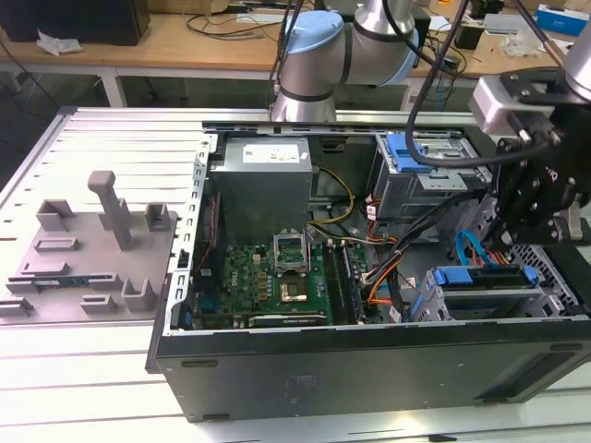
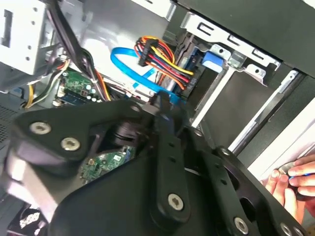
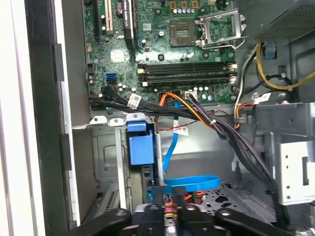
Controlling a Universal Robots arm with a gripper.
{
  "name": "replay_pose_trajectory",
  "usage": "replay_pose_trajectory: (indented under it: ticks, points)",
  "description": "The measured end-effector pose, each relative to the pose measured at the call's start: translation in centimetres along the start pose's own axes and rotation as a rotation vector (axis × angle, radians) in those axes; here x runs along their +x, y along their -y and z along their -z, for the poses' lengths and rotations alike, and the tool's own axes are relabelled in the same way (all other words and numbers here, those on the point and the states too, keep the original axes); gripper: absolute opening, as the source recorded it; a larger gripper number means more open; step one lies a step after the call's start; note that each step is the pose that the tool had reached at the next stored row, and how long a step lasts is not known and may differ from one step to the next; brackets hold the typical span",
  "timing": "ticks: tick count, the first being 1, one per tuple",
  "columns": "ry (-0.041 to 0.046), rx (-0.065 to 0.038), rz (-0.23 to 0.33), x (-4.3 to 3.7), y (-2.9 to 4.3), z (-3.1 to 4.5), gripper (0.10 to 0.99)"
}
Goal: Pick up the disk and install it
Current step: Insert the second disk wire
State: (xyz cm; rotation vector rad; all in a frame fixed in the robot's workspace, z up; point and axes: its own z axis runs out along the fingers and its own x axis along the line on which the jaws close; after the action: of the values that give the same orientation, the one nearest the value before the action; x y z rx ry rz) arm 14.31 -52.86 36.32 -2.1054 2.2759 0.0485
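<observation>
I have the gripper (image 1: 517, 217) above the drive cage (image 1: 480, 295), the disk (image 1: 488, 277) apparently seated just below it; gripper partly open, whether closing I cannot tell

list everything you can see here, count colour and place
computer case: one, black, open on the slatted table
circuit board: one, green, on the case floor; also in the first wrist view
power supply box: one, grey, inside the case behind the board
drive cage: one, grey with a blue latch, case corner near the arm
disk: one, blue-framed, in the bay at the exterior view's right
flat cable: one, blue, looped beside the bay
fixture tray: one, grey, exterior view's left
person's hands: two, beyond the case edge
arm: one, grey and blue, behind the case
hand: one, black, over the bay
</observation>
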Motion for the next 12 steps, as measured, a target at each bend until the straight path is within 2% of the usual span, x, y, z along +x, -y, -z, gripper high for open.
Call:
replay_pose_trajectory:
  ticks: [1,2,3,12]
  points:
    - [-0.0005,0.0,0.0,-0.11,-0.01,0.04,0.153]
    - [-0.0005,0.0,0.0,-0.15,-0.01,0.03,0.153]
    - [-0.0006,0.0,0.0,-0.16,-0.01,0.03,0.106]
    - [-0.0007,0.0,0.0,-0.23,-0.02,0.03,0.106]
